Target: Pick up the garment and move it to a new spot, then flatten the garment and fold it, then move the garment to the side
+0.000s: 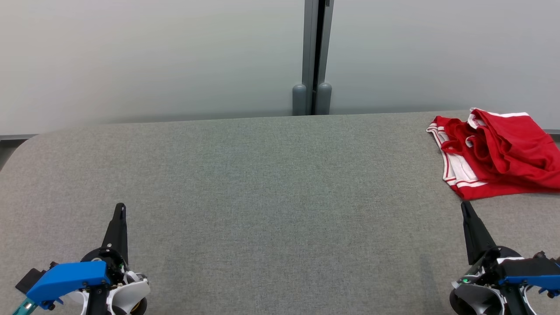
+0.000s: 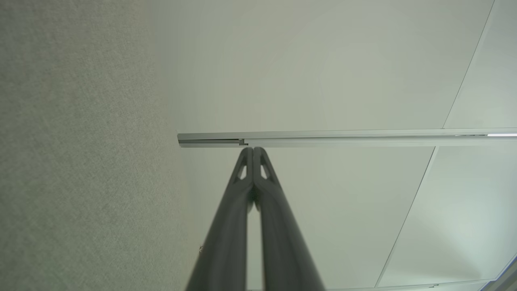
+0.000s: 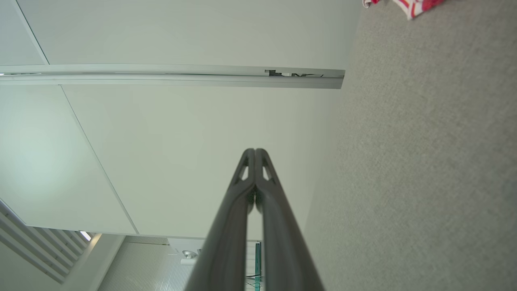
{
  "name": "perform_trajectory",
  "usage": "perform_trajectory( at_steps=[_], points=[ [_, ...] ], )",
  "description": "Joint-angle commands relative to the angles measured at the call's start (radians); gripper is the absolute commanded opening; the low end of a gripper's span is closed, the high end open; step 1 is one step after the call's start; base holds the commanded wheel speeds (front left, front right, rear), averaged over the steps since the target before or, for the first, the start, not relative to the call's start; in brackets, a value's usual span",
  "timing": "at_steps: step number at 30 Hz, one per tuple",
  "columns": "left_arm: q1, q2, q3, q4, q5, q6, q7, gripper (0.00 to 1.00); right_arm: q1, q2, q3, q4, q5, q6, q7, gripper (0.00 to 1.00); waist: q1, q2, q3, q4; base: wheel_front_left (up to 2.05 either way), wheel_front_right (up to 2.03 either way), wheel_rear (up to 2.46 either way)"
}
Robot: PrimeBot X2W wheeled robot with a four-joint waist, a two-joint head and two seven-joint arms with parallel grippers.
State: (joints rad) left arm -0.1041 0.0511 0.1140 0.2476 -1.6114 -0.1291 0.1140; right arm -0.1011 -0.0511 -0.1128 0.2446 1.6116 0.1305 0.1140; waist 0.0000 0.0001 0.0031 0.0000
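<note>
At the far right of the grey fabric-covered desk (image 1: 271,175), in the head view, the red garment (image 1: 498,153) lies crumpled, its white trim showing along the near and left edges. It reaches the desk's back edge, and its right part is cut off by the picture's edge. The left gripper (image 1: 120,209) sits at the lower left above the desk, its two dark fingers pressed together into one point, holding nothing. The right gripper (image 1: 464,206) sits at the lower right, its fingers likewise together and empty, the tip close to the near hem of the red garment but apart from it. The two grippers are well apart, with bare desk between them. Behind the desk stand pale wall panels (image 1: 153,57), joined by a grey post (image 1: 316,57).

In the left wrist view, the left gripper (image 2: 253,150) rises from the bottom edge with its fingers (image 2: 226,242) meeting at the tips, nothing between them. The desk (image 2: 80,161) runs down the left side, and a pale metal rail (image 2: 343,137) crosses the wall just past the fingertips.

In the right wrist view, the right gripper (image 3: 255,151) shows the same closed, empty fingers (image 3: 282,242). The desk (image 3: 424,161) takes the right side, and a small corner of the red garment (image 3: 416,6) lies on it at the top edge. A rail (image 3: 161,74) crosses the wall in the upper part.
</note>
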Motion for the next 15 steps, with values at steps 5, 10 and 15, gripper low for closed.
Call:
perform_trajectory(
  at_steps=[5,10,15],
  points=[
    [-0.010,-0.002,0.002,-0.004,-0.003,-0.004,0.004,0.00,-0.015,0.002,-0.003,0.002,0.002,0.000,0.003,0.00,0.0000,-0.0001,0.000,0.000,0.00,0.00,0.00],
    [-0.010,-0.002,0.002,-0.004,-0.003,-0.004,0.004,0.00,-0.015,0.002,-0.003,0.002,0.002,0.000,0.003,0.00,0.0000,-0.0001,0.000,0.000,0.00,0.00,0.00],
    [-0.010,-0.002,0.002,-0.004,-0.003,-0.004,0.004,0.00,-0.015,0.002,-0.003,0.002,0.002,0.000,0.003,0.00,0.0000,-0.0001,0.000,0.000,0.00,0.00,0.00]
  ],
)
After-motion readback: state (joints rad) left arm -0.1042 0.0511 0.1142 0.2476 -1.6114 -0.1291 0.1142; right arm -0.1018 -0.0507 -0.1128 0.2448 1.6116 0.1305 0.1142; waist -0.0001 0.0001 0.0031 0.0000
